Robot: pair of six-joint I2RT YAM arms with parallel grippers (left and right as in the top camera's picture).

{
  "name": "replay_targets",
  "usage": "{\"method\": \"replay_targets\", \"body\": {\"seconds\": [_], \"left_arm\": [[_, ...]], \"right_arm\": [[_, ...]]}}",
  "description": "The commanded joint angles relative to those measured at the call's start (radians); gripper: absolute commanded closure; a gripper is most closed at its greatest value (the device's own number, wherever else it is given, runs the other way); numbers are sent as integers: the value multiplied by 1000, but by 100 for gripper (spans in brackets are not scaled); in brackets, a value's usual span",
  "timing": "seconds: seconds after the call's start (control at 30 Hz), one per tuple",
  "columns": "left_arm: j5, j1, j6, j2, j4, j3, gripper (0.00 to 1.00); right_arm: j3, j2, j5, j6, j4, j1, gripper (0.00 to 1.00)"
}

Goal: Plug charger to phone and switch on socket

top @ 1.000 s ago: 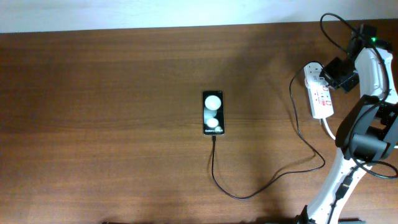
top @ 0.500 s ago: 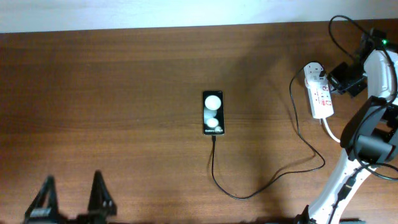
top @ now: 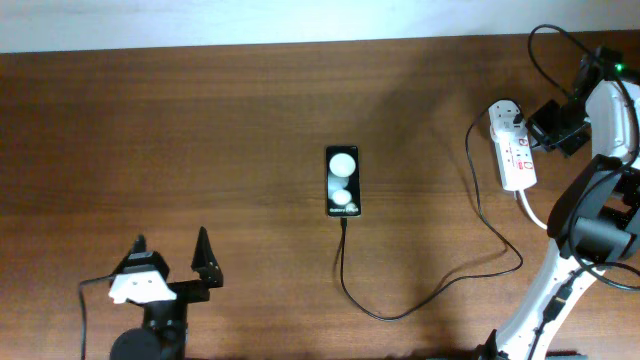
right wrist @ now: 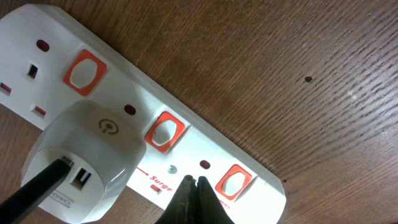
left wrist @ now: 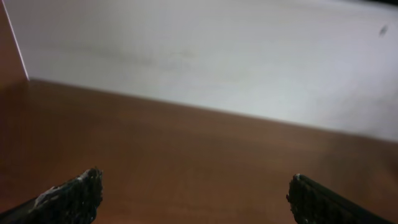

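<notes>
In wrist view alone, right hand [right wrist: 191, 182] reads closed.

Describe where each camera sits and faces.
Overhead: above the table, looking down at phone, charger, socket; left gripper, right gripper show.
Left wrist: low over the table, facing the white wall; left gripper open at bottom corners.
Right wrist: close above the socket, looking down; right gripper shut.
Shared: overhead and right wrist both show the socket.

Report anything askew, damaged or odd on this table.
Nothing stands out. The phone lies flat and square mid-table. The charger cable runs from its near end in a loose curve towards the socket, where the adapter sits plugged in. No damage shows.
</notes>
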Motion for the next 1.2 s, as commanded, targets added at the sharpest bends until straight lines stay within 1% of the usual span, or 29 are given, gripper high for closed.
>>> {"method": "replay_targets", "body": {"seconds": [0.0, 0.1, 0.17, 0.43, 0.47, 0.53, 0.57, 0.6, 0.67, 0.8, 0.93, 0.97, 1.0, 1.1, 1.17], "left_arm": [[14, 2, 13, -4, 6, -47, 1], [14, 2, 13, -4, -2, -84, 1], [14, 2, 13, -4, -47, -93, 1], [14, 2, 13, -4, -364, -93, 1], [14, 2, 13, -4, -418, -93, 1], [14, 2, 13, -4, -459, -93, 1], [14, 2, 13, -4, -472, -93, 1], [14, 2, 13, -4, -478, -93, 1], [14, 2, 13, -4, -478, -93, 1], [14, 2, 13, -4, -478, -93, 1], [14, 2, 13, -4, -478, -93, 1], [14, 2, 13, -4, -478, -93, 1], [14, 2, 13, -4, -478, -93, 1], [14, 2, 13, -4, -478, -93, 1], [14, 2, 13, -4, -478, -93, 1]], "right_arm": [[17, -39, -4, -9, 0, 1, 96], [17, -39, 1, -9, 0, 1, 96], [17, -39, 0, -9, 0, 1, 96], [17, -38, -2, -5, 15, 1, 96], [17, -39, -14, -6, 7, 2, 96], [17, -38, -66, -9, -7, 3, 96], [17, -38, -112, -31, -19, 8, 96], [17, -39, -117, -44, -46, 18, 96], [17, -39, -73, -44, -75, 36, 96], [17, -83, -54, -50, -111, 48, 96], [17, -124, -19, -50, 39, 26, 96], [16, -112, 35, -47, 76, 20, 96], [16, -105, 74, -24, 78, 19, 96], [12, -75, 43, -17, 70, 20, 96], [10, -43, 106, -17, 83, 27, 96]]}}
